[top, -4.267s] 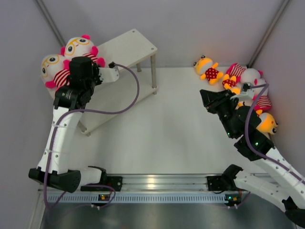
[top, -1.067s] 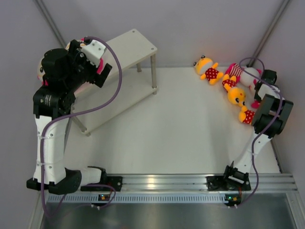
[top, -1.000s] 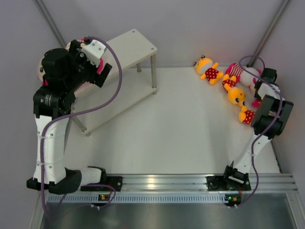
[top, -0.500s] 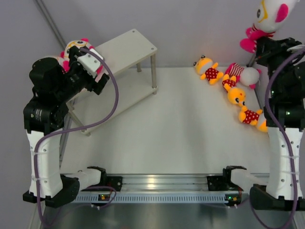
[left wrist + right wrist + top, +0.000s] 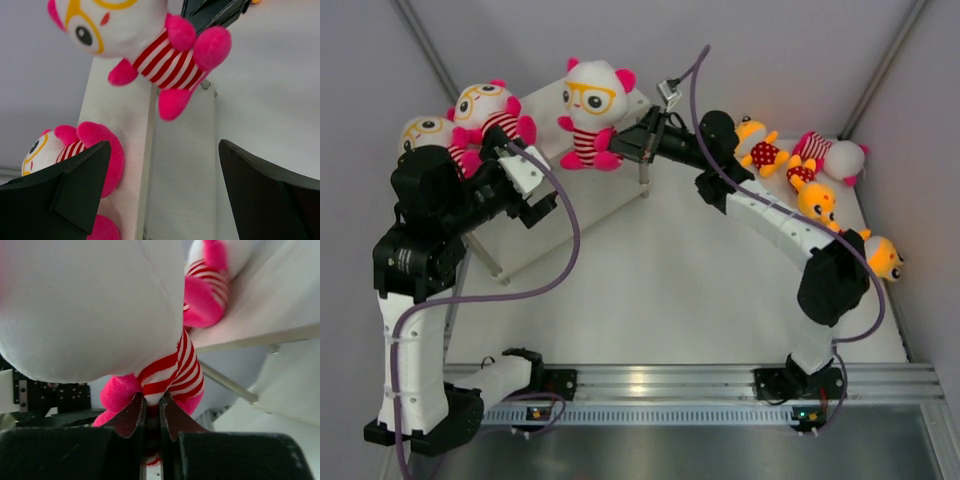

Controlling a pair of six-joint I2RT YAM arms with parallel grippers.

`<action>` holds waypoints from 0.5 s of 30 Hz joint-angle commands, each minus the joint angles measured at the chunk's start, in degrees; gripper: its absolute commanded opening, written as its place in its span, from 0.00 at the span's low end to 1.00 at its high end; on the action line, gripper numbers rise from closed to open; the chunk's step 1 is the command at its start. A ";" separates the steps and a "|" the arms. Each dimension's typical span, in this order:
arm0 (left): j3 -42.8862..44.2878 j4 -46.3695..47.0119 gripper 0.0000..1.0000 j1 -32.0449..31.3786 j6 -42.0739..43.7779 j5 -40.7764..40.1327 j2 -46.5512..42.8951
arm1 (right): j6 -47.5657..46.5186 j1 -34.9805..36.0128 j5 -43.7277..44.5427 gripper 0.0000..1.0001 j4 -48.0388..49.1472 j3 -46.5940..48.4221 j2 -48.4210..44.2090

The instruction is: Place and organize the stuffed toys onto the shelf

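The shelf [image 5: 610,95] stands at the back left, with two large stuffed toys [image 5: 425,140] [image 5: 485,105] sitting on the left of its top board. My right gripper [image 5: 620,145] is shut on the striped shirt of a third large toy [image 5: 592,110], held over the board's right end. The right wrist view shows the fingers [image 5: 135,415] pinching the shirt [image 5: 170,375]. My left gripper [image 5: 542,195] hangs open in front of the shelf, empty. In the left wrist view the gripper [image 5: 164,150] looks along the top board [image 5: 120,115] at the held toy [image 5: 150,45].
More stuffed toys lie along the right wall: a yellow one [image 5: 755,140], a large white one [image 5: 830,155], and two more yellow ones [image 5: 815,200] [image 5: 882,255]. The lower shelf board [image 5: 560,215] is bare. My right arm [image 5: 770,215] spans the table's back.
My right arm has swung from the far right across to the shelf, carrying the large toy with it. My left arm has drawn back and up from the top board.
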 commanded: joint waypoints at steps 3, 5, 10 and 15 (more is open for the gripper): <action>-2.93 -1.59 0.90 -0.13 8.48 4.59 -4.07 | 19.96 5.33 -9.59 0.00 28.85 10.38 5.71; -5.65 -1.77 0.88 -0.13 10.17 3.02 -5.13 | 18.49 5.86 -9.94 0.00 26.32 10.82 5.72; -7.86 -1.68 0.88 -0.13 14.92 -0.07 -5.22 | 13.21 6.30 -10.90 0.00 21.48 10.20 3.52; -4.44 -1.68 0.87 -0.13 15.28 3.88 -3.46 | 9.44 7.44 -11.08 0.00 13.76 9.07 1.67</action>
